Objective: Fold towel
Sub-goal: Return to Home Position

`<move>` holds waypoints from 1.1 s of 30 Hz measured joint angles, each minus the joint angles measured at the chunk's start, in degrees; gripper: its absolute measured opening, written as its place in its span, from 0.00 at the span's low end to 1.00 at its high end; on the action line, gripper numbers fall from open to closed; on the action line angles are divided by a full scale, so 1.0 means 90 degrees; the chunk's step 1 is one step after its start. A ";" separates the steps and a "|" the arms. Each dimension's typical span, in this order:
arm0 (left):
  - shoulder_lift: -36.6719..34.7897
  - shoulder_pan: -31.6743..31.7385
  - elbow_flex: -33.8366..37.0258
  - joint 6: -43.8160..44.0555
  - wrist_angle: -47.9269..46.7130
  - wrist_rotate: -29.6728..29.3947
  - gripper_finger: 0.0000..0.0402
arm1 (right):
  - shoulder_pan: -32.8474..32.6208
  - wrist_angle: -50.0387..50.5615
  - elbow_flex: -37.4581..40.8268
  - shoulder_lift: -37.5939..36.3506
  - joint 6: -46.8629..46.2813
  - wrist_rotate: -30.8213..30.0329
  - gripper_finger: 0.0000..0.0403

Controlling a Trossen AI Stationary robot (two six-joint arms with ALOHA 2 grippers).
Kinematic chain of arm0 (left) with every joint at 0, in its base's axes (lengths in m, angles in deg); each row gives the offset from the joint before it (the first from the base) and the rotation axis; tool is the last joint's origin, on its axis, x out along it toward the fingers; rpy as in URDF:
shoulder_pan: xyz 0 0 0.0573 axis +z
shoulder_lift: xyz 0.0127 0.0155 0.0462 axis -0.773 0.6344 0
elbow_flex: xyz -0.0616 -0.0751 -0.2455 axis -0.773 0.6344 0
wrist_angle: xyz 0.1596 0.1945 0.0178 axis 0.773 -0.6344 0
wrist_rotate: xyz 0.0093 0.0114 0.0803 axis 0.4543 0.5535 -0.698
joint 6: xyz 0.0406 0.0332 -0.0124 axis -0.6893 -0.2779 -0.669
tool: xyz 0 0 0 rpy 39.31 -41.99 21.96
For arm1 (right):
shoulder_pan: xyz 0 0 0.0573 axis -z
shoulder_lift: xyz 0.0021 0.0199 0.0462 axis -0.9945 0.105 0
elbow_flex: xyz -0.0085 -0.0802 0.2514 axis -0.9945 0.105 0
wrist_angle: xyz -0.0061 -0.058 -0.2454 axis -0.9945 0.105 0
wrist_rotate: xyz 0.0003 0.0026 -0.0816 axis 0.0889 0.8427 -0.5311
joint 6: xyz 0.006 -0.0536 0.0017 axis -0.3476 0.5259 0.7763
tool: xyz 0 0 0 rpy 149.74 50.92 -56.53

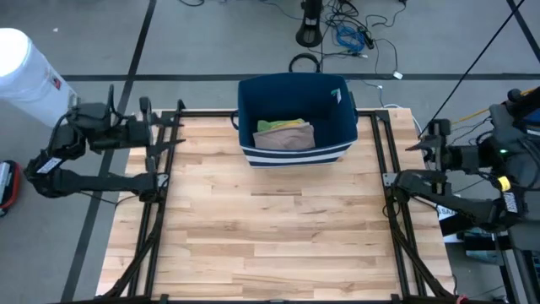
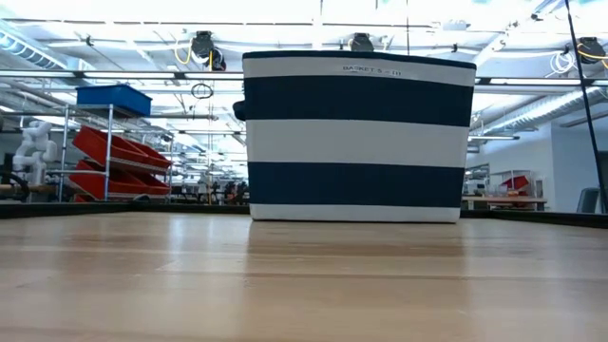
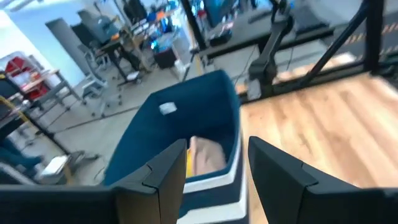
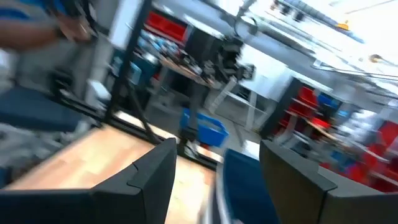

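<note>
A navy and white striped basket (image 1: 294, 118) stands at the far middle of the wooden table (image 1: 278, 236); the low view shows its striped wall (image 2: 358, 138). Folded towels, yellow-green and tan (image 1: 285, 133), lie inside it and also show in the left wrist view (image 3: 205, 154). My left gripper (image 1: 164, 133) hovers open at the table's far left corner, pointing toward the basket (image 3: 186, 143). My right gripper (image 1: 426, 142) hovers open at the far right edge, also pointing toward the basket (image 4: 239, 186).
Black metal frame rails (image 1: 156, 211) run along the left and right (image 1: 396, 211) table sides. A white bin (image 1: 25, 72) stands off the table at far left. Cables lie on the floor (image 1: 346, 34) beyond the basket. Bare wood spans the middle and near parts.
</note>
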 joint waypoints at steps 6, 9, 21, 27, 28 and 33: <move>-0.1067 0.0000 0.1555 0.0297 0.1250 0.0428 0.45 | -0.0001 -0.1009 0.1230 -0.0158 -0.0525 0.0500 0.54; -0.1572 -0.0001 0.2403 0.0298 0.2042 0.0300 0.45 | -0.0001 -0.1419 0.1867 -0.0243 -0.0497 0.0508 0.54; -0.2782 -0.0001 0.4598 0.0969 0.3983 0.0109 0.45 | -0.0001 -0.2699 0.3523 -0.1282 -0.1359 0.0849 0.54; -0.3028 0.0000 0.5264 0.1096 0.4590 0.0154 0.45 | -0.0001 -0.3487 0.4247 -0.1754 -0.1993 0.0846 0.54; -0.3074 0.0000 0.5406 0.1117 0.4802 0.0156 0.45 | -0.0001 -0.3564 0.4305 -0.1752 -0.2100 0.0787 0.54; -0.3207 -0.0002 0.5943 0.1227 0.5729 0.0185 0.45 | -0.0001 -0.4570 0.4863 -0.1752 -0.2386 0.0666 0.54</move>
